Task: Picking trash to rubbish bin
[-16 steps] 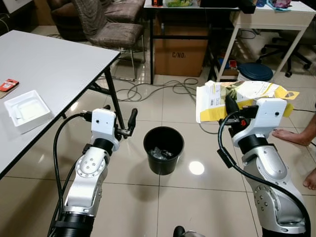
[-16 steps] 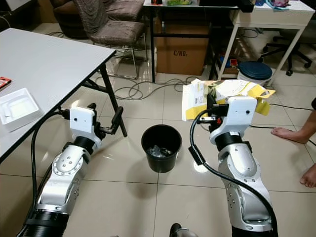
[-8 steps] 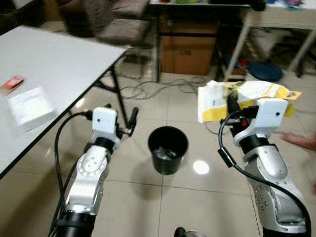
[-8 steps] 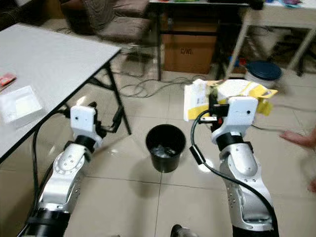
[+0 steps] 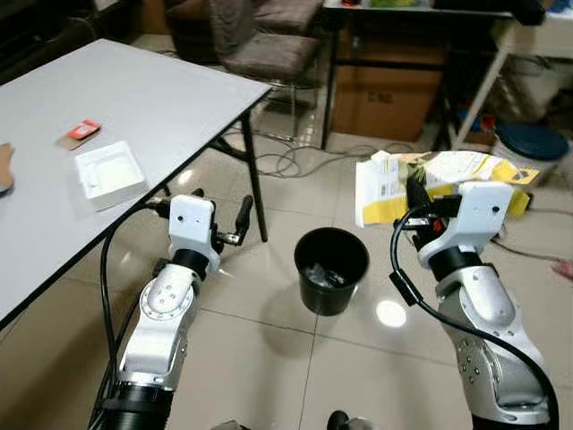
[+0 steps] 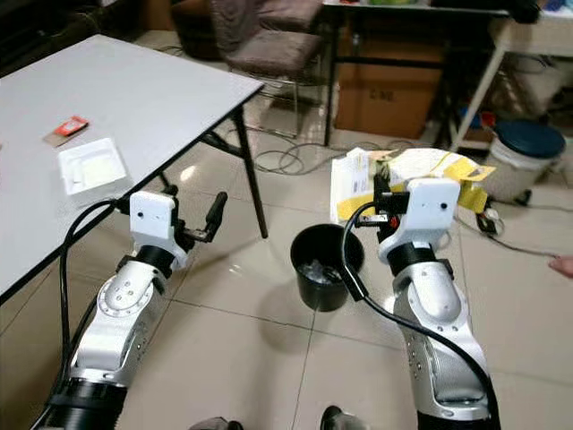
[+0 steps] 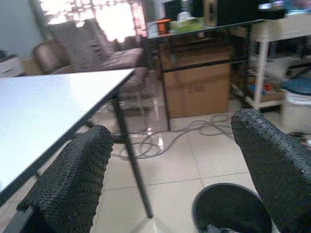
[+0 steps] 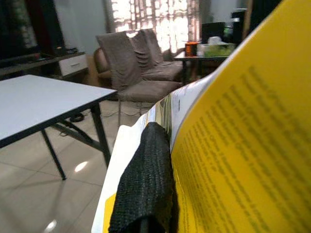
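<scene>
A black rubbish bin [image 5: 331, 269] stands on the tiled floor between my two arms, with some crumpled trash [image 5: 324, 274] inside it. My right gripper [image 5: 415, 192] is shut on a flattened yellow and white carton [image 5: 385, 184], held up to the right of the bin and above its rim. In the right wrist view one black finger [image 8: 145, 187] lies pressed against the yellow carton [image 8: 233, 160]. My left gripper [image 5: 231, 218] hovers to the left of the bin, open and holding nothing. The left wrist view has its fingers [image 7: 73, 174] wide apart, with the bin [image 7: 231, 211] low between them.
A white table [image 5: 134, 98] stands at my left, carrying a white tray [image 5: 107, 170] and a red packet [image 5: 82, 132]. Its black leg [image 5: 255, 188] is near the left gripper. Chairs [image 5: 269, 49], a cardboard box [image 5: 385, 90], floor cables [image 5: 295, 161] and a blue-lidded bucket [image 5: 528, 143] lie beyond.
The whole view has shifted, so the camera moved; the table and bin now sit further right in the picture. Both arms keep their pose and the carton stays gripped.
</scene>
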Controlling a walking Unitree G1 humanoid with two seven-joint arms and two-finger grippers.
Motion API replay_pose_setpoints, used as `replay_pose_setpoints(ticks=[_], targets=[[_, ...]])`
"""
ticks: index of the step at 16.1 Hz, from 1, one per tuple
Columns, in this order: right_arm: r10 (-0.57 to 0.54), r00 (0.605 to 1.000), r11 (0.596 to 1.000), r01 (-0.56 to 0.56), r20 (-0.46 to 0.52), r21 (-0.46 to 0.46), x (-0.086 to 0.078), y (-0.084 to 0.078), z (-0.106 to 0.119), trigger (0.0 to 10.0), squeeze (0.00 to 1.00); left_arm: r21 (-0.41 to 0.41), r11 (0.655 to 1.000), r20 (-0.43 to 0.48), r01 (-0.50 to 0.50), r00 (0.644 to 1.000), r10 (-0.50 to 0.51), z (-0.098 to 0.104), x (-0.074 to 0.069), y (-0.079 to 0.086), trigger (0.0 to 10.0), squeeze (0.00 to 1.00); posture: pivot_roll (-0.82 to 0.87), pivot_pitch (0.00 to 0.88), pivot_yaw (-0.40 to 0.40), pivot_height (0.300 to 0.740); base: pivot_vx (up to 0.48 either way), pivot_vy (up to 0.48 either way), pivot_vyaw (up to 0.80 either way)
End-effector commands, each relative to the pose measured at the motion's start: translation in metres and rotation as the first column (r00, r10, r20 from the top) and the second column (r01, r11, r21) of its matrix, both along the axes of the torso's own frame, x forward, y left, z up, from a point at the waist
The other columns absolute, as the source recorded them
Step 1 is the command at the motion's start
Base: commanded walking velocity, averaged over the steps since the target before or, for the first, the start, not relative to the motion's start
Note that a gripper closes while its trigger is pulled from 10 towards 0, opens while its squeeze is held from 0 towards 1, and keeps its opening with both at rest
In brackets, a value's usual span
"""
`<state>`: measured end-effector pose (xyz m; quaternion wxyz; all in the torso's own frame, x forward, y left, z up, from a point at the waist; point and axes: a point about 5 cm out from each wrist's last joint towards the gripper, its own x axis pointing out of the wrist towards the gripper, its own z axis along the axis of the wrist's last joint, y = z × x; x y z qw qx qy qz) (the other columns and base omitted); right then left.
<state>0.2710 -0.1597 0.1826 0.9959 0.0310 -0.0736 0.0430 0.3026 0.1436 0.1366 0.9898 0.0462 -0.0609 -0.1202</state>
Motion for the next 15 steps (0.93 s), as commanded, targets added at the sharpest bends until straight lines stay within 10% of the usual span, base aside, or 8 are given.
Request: replay_pose_setpoints(ticks=[1, 15], targets=[[-0.009, 1.000, 1.000, 0.010, 0.028, -0.003, -0.0030, 0.0010, 0.0046, 0.0, 0.00, 0.014, 0.999, 0.005, 0.039, 0.999, -0.039, 0.0039, 0.0012, -0.0042, 10.0, 0.00, -0.08, 0.118, 0.059, 0.740, 0.345, 0.000, 0.00], [-0.026, 0.999, 1.000, 0.026, 0.024, -0.006, -0.0048, -0.0005, 0.0033, 0.0, 0.00, 0.026, 0.997, -0.015, 0.076, 0.997, -0.076, 0.0004, -0.0028, -0.0087, 10.0, 0.00, -0.08, 0.130, 0.065, 0.740, 0.442, 0.000, 0.00]])
